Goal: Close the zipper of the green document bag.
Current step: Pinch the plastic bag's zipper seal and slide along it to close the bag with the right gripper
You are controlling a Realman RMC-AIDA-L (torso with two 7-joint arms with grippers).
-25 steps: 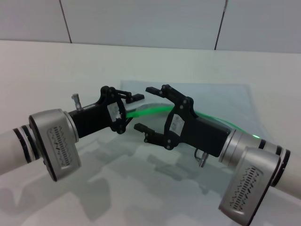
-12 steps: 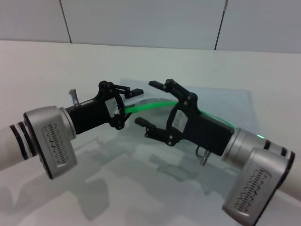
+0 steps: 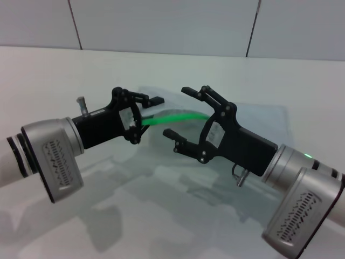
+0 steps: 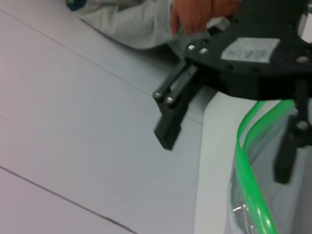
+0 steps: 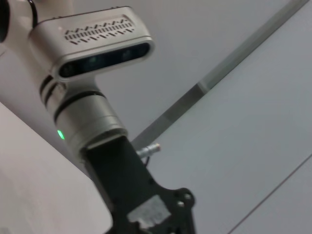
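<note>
One green document bag lies on the white table, a flat, see-through pouch of pale blue-grey plastic, with its far corner showing beyond the two arms and its right part spread flat toward the table's right side. Its one zipper is a thin, bright green strip that rises off the table in a shallow arch between the two grippers, so that edge of the bag is lifted while the rest rests on the surface. In the left wrist view the zipper shows as two green lines running close side by side and curving along the clear plastic edge; the slider cannot be made out in any view. Two grippers are at work, one on each arm. The left gripper reaches in from the left, and the near end of the green strip meets it between its fingers, which look closed on the strip. The right gripper comes in from the right, just beside the raised strip, with its two fingers spread wide, one above the arch and one below it, neither clearly touching the bag. In the right wrist view only the other arm shows, seen against a pale wall.
</note>
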